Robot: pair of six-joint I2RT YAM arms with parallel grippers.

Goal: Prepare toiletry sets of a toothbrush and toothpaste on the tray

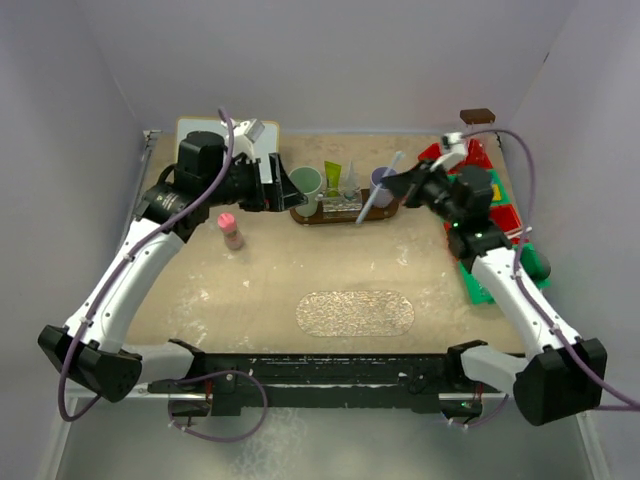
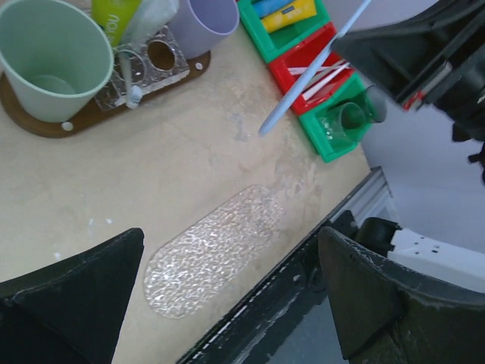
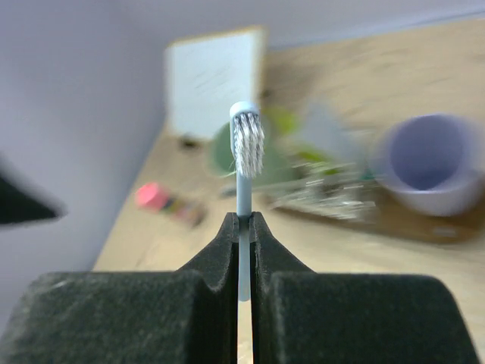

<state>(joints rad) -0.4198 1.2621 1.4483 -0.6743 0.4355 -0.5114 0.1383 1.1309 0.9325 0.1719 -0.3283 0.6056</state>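
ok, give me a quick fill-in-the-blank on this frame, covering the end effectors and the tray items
1. The right end effector is shut on a ___.
2. The left end effector is ___, holding nothing.
3. In the top view, the cup at the left end of the brown tray is ___ in colour.
4. The small bottle standing left of the tray has a ___ cap.
Missing words: toothbrush; open; green; pink.
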